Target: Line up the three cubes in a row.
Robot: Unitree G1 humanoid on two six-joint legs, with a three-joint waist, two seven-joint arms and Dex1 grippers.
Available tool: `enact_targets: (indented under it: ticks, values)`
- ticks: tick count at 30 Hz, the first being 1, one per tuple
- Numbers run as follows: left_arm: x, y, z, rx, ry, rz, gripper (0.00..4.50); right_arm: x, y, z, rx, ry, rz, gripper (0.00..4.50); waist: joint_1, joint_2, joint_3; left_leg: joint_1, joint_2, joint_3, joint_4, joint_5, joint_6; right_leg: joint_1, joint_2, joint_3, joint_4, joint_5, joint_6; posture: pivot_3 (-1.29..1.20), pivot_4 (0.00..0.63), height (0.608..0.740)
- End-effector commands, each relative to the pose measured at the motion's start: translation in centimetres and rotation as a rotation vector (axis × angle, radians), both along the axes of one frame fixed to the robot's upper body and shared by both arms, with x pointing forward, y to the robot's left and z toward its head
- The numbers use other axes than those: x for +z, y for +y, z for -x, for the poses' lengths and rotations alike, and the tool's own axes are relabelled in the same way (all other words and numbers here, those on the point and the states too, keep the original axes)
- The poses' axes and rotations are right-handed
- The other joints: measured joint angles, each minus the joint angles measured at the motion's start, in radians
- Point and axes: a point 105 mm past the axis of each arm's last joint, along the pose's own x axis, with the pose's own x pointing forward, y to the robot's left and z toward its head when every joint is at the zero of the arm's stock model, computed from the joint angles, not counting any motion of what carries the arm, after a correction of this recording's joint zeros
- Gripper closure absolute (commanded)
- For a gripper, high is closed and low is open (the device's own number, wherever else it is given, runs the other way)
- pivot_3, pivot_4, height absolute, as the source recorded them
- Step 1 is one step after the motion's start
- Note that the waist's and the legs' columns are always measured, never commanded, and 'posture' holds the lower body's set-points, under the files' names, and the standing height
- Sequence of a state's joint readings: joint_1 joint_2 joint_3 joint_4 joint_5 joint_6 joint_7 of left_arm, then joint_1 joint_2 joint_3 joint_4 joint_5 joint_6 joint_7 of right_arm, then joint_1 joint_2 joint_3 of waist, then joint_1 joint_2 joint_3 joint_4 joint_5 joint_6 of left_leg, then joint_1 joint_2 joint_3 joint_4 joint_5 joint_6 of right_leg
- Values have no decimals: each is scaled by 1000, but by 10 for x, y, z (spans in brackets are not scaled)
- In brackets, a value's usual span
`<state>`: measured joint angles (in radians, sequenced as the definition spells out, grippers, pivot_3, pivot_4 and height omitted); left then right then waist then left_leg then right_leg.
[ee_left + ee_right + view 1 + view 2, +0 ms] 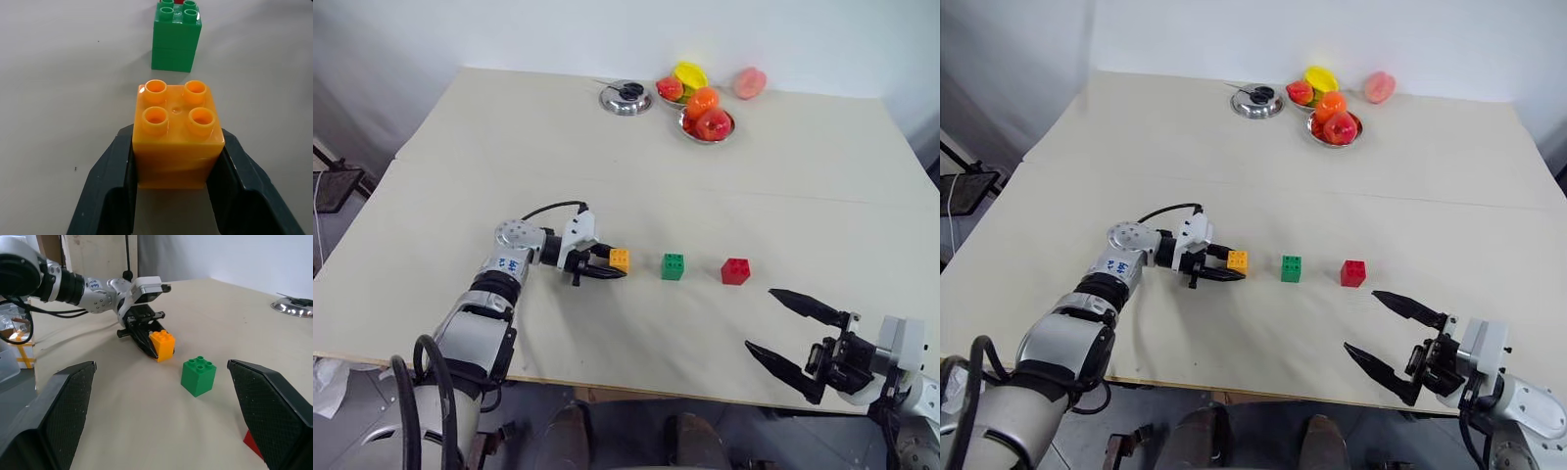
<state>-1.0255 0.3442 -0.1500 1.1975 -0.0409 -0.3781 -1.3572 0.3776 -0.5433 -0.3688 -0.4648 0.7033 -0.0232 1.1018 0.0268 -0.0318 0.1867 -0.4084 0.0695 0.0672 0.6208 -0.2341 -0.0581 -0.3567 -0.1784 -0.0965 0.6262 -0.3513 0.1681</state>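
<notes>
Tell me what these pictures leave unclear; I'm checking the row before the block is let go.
- Red cube: in the left wrist view only a sliver shows behind the green cube; in the right wrist view an end effector finger covers most of it.
- Orange cube: its sides are covered by the left end effector, shut on it.
- Dark thing in the far metal dish: too small to identify.

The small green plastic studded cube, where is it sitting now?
The green cube stands mid-table in the head view, between the orange-yellow cube on its left and the red cube.
</notes>
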Motion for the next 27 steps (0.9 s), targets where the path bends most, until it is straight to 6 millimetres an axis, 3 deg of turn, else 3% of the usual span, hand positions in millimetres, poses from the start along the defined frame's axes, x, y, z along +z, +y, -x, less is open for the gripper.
enact_targets:
  ticks: [1, 3, 8, 11, 12, 16, 19, 22, 27]
  values:
    - [3, -4, -4, 3, -2, -17, 2987, 9, -1, 5, -17, -50, 1, 0, 0, 0, 0, 0, 0, 0, 0, 0, 0, 0, 0, 0, 0, 0, 0, 0, 150, 740]
    - [8, -6, -6, 18, -13, 14, 2987, 8, 0, 6, -15, -44, 3, 0, 1, 0, 0, 0, 0, 0, 0, 0, 0, 0, 0, 0, 0, 0, 0, 0, 150, 740]
    - [18, 3, -6, 16, -34, 65, 1399, 5, -1, 6, -2, -28, 20, 0, -2, 0, 0, 0, 0, 0, 0, 0, 0, 0, 0, 0, 0, 0, 0, 0, 150, 740]
    - [31, 17, -2, -18, -94, 104, 466, 5, -8, 6, -5, -25, 39, 0, -5, 0, 0, 0, 0, 0, 0, 0, 0, -1, 0, 0, 1, 0, 0, 0, 150, 740]
    - [35, 32, 1, -14, -97, 112, 188, 5, -14, 6, -7, -20, 59, 0, -5, 0, 0, 0, 0, 0, 0, 0, 0, -1, 0, 0, 1, 0, 0, 0, 150, 740]
    - [41, 90, 16, 64, -113, 116, 188, 2, -43, 9, -11, 15, 151, 0, -13, 1, 0, 1, 0, 0, -1, 0, 0, -1, 0, 0, 1, 0, 0, 0, 150, 740]
    - [41, 119, 24, 193, -130, 136, 188, -4, -59, 12, 1, 38, 202, 0, -14, 1, 0, 1, 0, 0, -3, 0, 0, 0, 0, 0, 2, 0, 0, 0, 150, 740]
    - [24, 162, 46, 381, -138, 102, 188, -13, -84, 9, -22, 56, 252, 0, -18, 1, 1, 1, 0, 0, -2, -1, 1, 2, 0, 0, 2, 0, 0, 0, 150, 740]
    - [17, 175, 70, 508, -164, 106, 188, -22, -99, -3, -47, 55, 267, 0, -16, 2, 1, 2, 0, -1, -2, 0, 1, 1, -1, 0, 1, 0, 0, 0, 150, 740]
